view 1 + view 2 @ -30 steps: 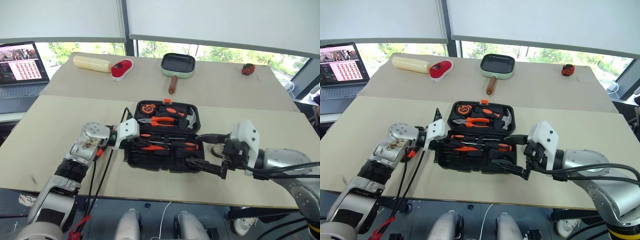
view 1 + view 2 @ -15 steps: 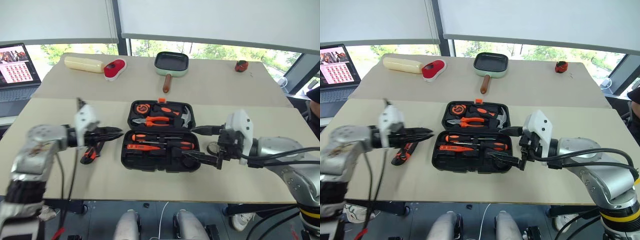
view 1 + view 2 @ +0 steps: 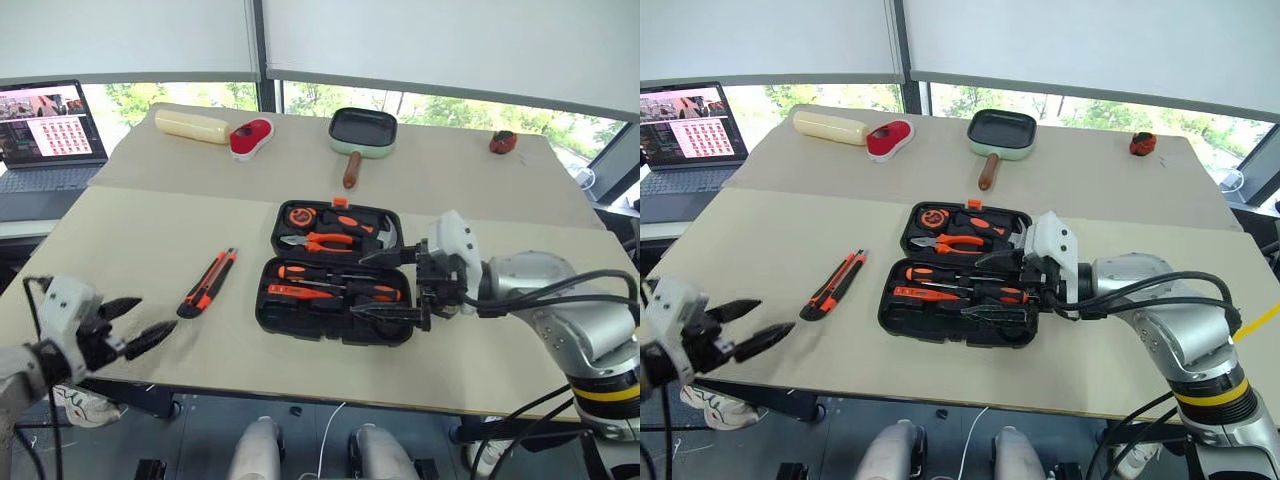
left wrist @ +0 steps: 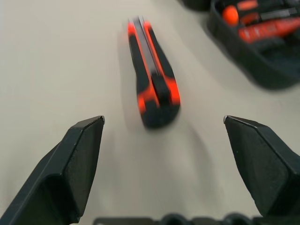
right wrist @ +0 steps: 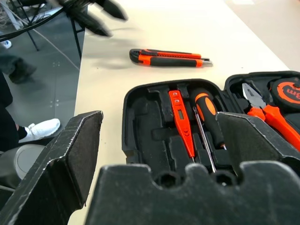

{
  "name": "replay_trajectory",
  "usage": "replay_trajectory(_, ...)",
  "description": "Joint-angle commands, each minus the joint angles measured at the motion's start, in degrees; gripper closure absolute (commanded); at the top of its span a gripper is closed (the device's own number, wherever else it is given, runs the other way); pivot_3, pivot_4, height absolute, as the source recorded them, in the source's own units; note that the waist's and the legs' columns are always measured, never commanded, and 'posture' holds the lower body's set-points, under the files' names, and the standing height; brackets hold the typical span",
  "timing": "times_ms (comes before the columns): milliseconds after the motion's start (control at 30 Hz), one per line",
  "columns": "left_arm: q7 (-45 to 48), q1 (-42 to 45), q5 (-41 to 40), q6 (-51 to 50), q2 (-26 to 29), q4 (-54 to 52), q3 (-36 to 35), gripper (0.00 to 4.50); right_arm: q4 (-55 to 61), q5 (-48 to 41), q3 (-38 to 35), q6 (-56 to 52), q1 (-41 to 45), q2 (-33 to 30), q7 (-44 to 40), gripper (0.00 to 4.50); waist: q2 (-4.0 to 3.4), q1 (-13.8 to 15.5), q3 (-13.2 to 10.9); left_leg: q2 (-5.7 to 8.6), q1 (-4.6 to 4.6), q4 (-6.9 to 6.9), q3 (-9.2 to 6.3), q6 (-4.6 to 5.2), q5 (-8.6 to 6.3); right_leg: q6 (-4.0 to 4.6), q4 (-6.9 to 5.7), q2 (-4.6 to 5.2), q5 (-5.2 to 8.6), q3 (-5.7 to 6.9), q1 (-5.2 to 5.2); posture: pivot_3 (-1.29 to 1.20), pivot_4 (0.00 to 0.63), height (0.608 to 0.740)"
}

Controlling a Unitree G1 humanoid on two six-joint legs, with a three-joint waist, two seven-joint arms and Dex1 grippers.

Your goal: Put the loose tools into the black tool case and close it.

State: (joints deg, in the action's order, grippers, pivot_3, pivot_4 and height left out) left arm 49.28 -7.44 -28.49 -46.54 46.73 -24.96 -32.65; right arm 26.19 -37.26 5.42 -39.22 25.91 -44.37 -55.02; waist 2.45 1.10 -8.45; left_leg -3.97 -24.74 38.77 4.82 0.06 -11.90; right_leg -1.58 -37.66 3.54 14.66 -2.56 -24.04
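Note:
The black tool case [image 3: 335, 320] lies open in the middle of the table. Its near half holds two screwdrivers with orange-black handles [image 3: 340, 272] and a slim orange screwdriver [image 5: 180, 119]. The far half holds pliers [image 3: 322, 240], a hammer [image 3: 385, 235] and an orange tape measure [image 3: 297, 215]. The orange-black utility knife [image 3: 208, 283] lies on the table left of the case. My left gripper [image 3: 155, 315] hangs open near the table's front-left edge, pointing at the knife [image 4: 152, 77]. My right gripper [image 3: 360, 287] stands open over the case's right side, holding nothing.
A green frying pan [image 3: 362, 130], a cream roll [image 3: 192, 125], a red-and-white object [image 3: 250, 138] and a small red object [image 3: 503, 142] sit along the far table. A laptop [image 3: 45, 130] stands at the far left.
My left arm has swung away from the case toward the front-left edge, and its fingers have opened. The right gripper has edged in over the case. The camera view has shifted.

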Motion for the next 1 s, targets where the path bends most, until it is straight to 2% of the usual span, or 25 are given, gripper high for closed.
replay_trajectory(33,-2.87,5.34,0.15,-3.67,2.78,1.63,5.28,0.05,2.14,-0.56,-2.12,0.58,-0.72,-0.07,0.17,0.0,0.0,-0.44,0.0,0.0,-0.01,-0.05,0.0,0.0,0.0,-0.04,0.0,0.0,-0.02,-0.01,-0.03,0.0,0.15,0.74)
replay_trajectory(167,-6.65,14.09,3.48,-8.16,4.11,7.48,16.2,0.05,5.18,-0.32,-2.92,0.39,-3.47,-0.04,1.97,0.0,0.0,-0.62,-0.02,-0.02,-0.01,-0.23,-0.06,0.0,0.01,0.05,-0.12,-0.16,0.03,-0.02,-0.15,0.0,0.15,0.74)
replay_trajectory(233,-9.61,16.65,5.6,-9.59,3.33,11.19,19.29,0.05,6.31,-0.68,-3.28,-0.02,-4.24,0.15,2.81,0.0,0.0,-0.95,-0.02,-0.01,0.02,-0.32,-0.03,-0.01,0.02,0.06,-0.15,-0.15,0.04,-0.06,-0.15,0.0,0.15,0.74)
replay_trajectory(367,-9.89,19.0,5.0,-12.67,2.55,14.86,22.65,0.05,7.03,-0.89,-3.69,-0.27,-4.89,0.07,3.53,0.0,0.05,-1.45,-0.05,-0.02,0.04,-0.39,-0.02,-0.02,0.03,0.09,-0.18,-0.17,0.06,-0.08,-0.2,0.0,0.15,0.74)
replay_trajectory(467,-9.24,18.08,7.42,-10.07,2.77,16.44,26.92,0.05,6.65,-0.93,-3.75,-0.41,-4.7,0.34,4.03,0.0,-0.01,-1.4,-0.04,0.01,0.1,-0.39,-0.03,-0.02,0.03,0.09,-0.19,-0.13,0.07,-0.07,-0.14,0.0,0.15,0.74)
replay_trajectory(600,-8.32,16.98,6.89,-9.26,1.89,15.77,27.51,1.08,6.26,-0.97,-3.5,-0.37,-4.24,0.54,4.25,0.0,-0.08,-1.23,0.0,0.02,0.22,-0.39,0.0,-0.04,0.03,0.1,-0.19,-0.11,0.07,-0.09,-0.05,0.0,0.15,0.74)
replay_trajectory(733,-8.81,15.54,7.44,-8.24,1.57,14.93,26.47,2.56,5.94,-0.96,-3.48,-0.34,-3.97,0.48,4.07,0.0,-0.1,-1.18,0.01,0.03,0.22,-0.43,0.02,-0.04,0.03,0.09,-0.16,-0.1,0.08,-0.11,-0.07,0.0,0.15,0.74)
replay_trajectory(767,-8.85,15.17,7.37,-7.59,1.44,14.79,25.47,2.73,5.93,-0.89,-3.47,-0.34,-3.92,0.39,4.02,0.0,-0.1,-1.2,0.02,0.03,0.22,-0.44,0.02,-0.04,0.03,0.09,-0.16,-0.1,0.08,-0.12,-0.07,0.0,0.15,0.74)
replay_trajectory(933,-8.3,17.33,5.66,-2.29,-0.54,13.52,20.37,2.72,6.12,-1.05,-4.36,-0.39,-4.53,-0.48,3.62,0.0,-0.11,-1.18,0.0,0.02,0.18,-0.46,0.04,-0.04,0.03,0.1,-0.17,-0.1,0.08,-0.14,-0.13,0.0,0.15,0.74)
replay_trajectory(1000,1.22,20.54,3.89,7.49,1.29,9.85,21.74,2.72,7.06,-0.9,-5.89,-0.17,-7.34,-2.58,2.43,0.0,0.05,-0.73,-0.09,0.03,0.13,-0.46,0.02,-0.05,0.04,0.1,-0.15,-0.1,0.08,-0.12,-0.13,0.0,0.15,0.74)
